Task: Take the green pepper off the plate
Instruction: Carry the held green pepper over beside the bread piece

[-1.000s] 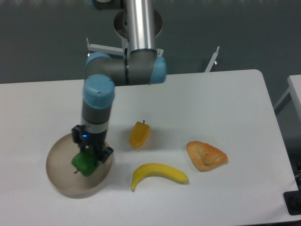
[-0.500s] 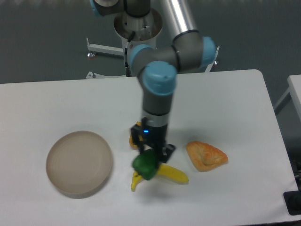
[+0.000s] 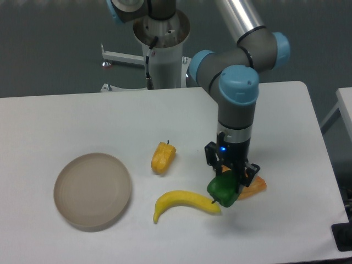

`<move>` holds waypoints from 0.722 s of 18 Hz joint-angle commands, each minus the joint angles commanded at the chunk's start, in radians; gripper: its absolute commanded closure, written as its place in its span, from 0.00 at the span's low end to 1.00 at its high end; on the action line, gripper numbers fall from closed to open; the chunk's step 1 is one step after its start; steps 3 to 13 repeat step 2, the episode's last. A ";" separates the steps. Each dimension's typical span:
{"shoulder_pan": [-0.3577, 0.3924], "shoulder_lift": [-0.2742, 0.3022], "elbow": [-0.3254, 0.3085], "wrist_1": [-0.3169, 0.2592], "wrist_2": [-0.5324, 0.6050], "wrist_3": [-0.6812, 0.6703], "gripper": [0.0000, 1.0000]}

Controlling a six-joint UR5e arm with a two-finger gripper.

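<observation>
Camera view: gripper (image 3: 226, 184) clenched on green pepper (image 3: 223, 190), pepper wedged between fingers at claw's tip, above table (image 3: 66, 121), beside banana (image 3: 184, 201), over pastry (image 3: 254, 187). Plate (image 3: 92, 191) well apart at pepper's 9 o'clock.

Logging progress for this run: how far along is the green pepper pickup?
Done: the plate sits bare, the green pepper is off it. In hand: the hand grips the pepper, which shows in front of the pastry, beside the banana. Left: nothing of the pickup; the pepper hangs clear of the table.
</observation>
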 joint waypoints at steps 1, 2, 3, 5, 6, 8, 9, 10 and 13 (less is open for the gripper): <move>0.000 -0.002 0.003 0.000 0.002 -0.002 0.61; 0.000 -0.002 0.003 0.000 0.006 -0.002 0.61; 0.000 -0.002 0.003 0.000 0.006 -0.002 0.61; 0.000 -0.002 0.003 0.000 0.006 -0.002 0.61; 0.000 -0.002 0.003 0.000 0.006 -0.002 0.61; 0.000 -0.002 0.003 0.000 0.006 -0.002 0.61; 0.000 -0.002 0.003 0.000 0.006 -0.002 0.61; 0.000 -0.002 0.003 0.000 0.006 -0.002 0.61; 0.000 -0.002 0.003 0.000 0.006 -0.002 0.61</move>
